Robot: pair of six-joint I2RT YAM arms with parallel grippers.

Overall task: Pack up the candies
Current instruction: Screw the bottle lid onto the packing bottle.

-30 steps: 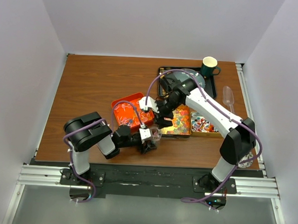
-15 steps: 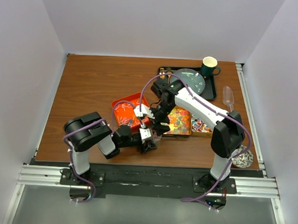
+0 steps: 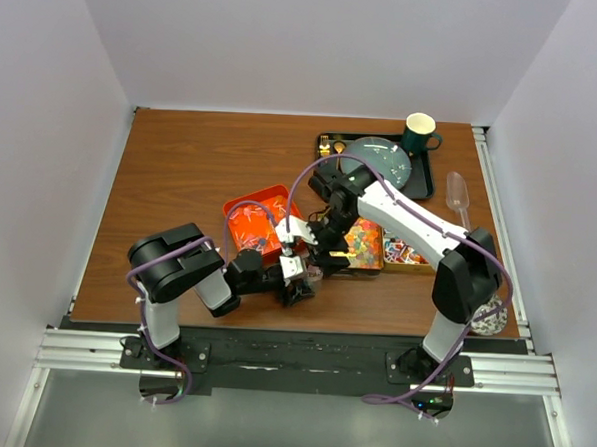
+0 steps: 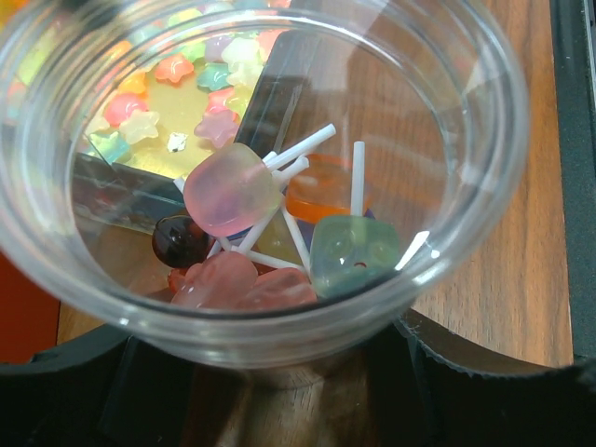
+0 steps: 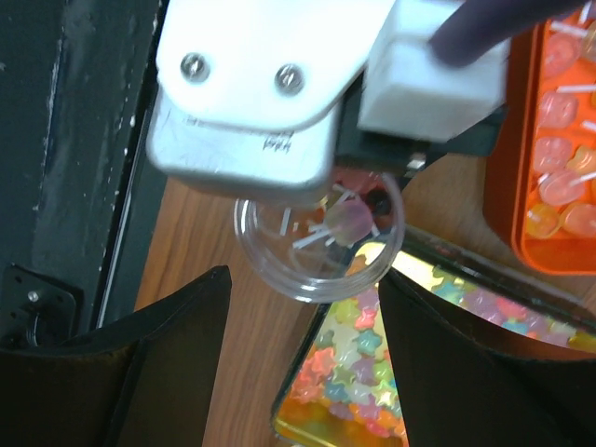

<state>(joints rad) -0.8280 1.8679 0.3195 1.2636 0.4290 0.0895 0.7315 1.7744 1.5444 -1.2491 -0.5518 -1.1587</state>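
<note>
My left gripper [image 3: 301,281] [image 4: 279,396] is shut on a clear plastic cup [image 3: 313,273] [image 4: 279,186] standing on the table. Several lollipop candies [image 4: 244,191] with white sticks lie in the cup, pink, green, orange and dark red. My right gripper [image 3: 319,247] [image 5: 303,349] hangs open just above the cup [image 5: 317,244], with nothing between its fingers. Star-shaped candies [image 5: 358,372] fill a gold tin [image 3: 360,247] right of the cup. More lollipops [image 5: 559,140] lie in an orange tray [image 3: 251,221]. Wrapped candies fill a second tin [image 3: 409,247].
A black tray [image 3: 426,175] at the back holds a grey plate [image 3: 382,158] and a green mug [image 3: 419,133]. A clear scoop [image 3: 457,197] lies at the right edge. A patterned round thing [image 3: 490,317] sits by the right arm's base.
My right gripper has come down and nearer from just behind the cup and now sits above the cup. The left gripper and cup have stayed put.
</note>
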